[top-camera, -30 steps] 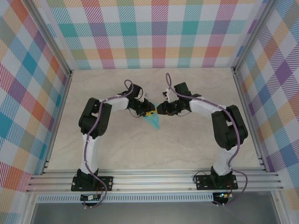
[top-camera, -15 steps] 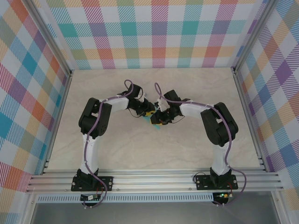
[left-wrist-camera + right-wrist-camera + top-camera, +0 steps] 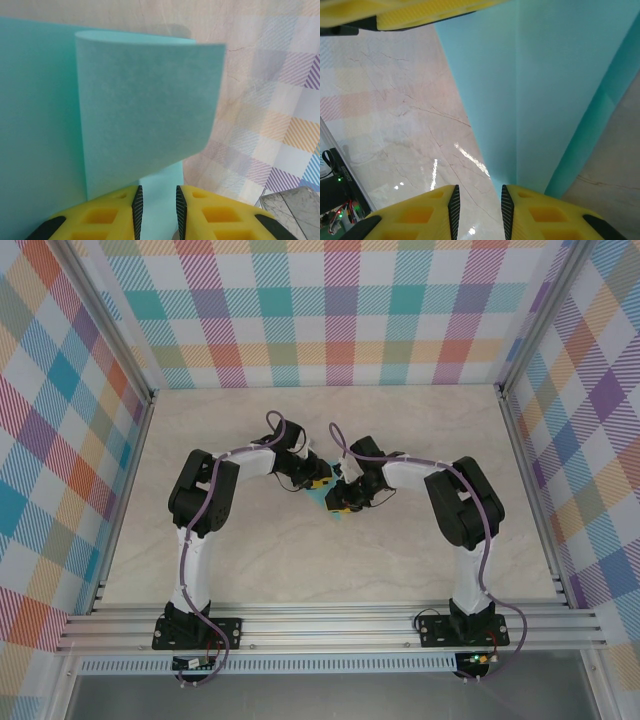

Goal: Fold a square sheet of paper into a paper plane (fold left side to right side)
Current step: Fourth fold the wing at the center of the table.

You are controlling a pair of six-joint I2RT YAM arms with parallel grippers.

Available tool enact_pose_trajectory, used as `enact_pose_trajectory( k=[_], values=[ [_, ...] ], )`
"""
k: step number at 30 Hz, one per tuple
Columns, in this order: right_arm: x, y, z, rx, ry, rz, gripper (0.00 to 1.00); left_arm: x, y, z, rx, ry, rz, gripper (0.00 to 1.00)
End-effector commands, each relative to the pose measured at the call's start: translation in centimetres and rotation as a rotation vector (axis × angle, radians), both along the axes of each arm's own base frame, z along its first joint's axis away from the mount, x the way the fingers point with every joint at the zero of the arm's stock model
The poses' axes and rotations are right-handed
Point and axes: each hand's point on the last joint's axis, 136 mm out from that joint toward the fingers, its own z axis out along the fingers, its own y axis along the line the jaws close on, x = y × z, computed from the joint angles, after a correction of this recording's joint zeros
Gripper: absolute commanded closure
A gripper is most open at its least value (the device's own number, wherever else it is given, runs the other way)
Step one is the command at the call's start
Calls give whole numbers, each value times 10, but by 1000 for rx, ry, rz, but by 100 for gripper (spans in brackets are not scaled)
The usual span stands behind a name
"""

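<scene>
The turquoise paper (image 3: 321, 497), folded to a narrow pointed shape, lies at the table's middle, mostly covered by both grippers. My left gripper (image 3: 317, 480) comes onto it from the left, and my right gripper (image 3: 338, 502) from the right. In the left wrist view the paper (image 3: 40, 125) lies flat, with one flap (image 3: 150, 100) curling up just ahead of the left gripper (image 3: 156, 192), whose jaws stand slightly apart over it. In the right wrist view the paper (image 3: 545, 90) runs away from the right gripper (image 3: 478, 192). Its jaws are narrowly open, with bare table showing between them.
The beige marbled tabletop (image 3: 300, 560) is walled by plaid panels (image 3: 330, 310) at the back and sides. An aluminium rail (image 3: 330, 625) with both arm bases runs along the near edge. A yellow finger of the left gripper (image 3: 420, 12) crosses the top of the right wrist view.
My right gripper has swung left and down over the paper's pointed end, which it now covers. The left arm has stayed where it was.
</scene>
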Motion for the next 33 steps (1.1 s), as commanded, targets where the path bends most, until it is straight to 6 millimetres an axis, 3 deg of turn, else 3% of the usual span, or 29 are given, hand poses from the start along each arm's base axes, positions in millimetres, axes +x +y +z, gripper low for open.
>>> enact_pose_trajectory(
  k=[1,14,18,25,33],
  values=[
    [-2,-6,-3,-38,4,11,70,-28,11,-40,103,108,-6,74],
    [-11,-18,-14,-107,26,29,71,-26,11,-41,106,106,-4,74],
    [-20,-25,-21,-138,50,41,71,-26,11,-42,109,108,-5,74],
    [-41,-35,-26,-163,99,76,82,-25,12,-42,113,108,-2,74],
    [-64,-47,-31,-201,147,115,84,-25,13,-46,116,120,0,74]
  ],
)
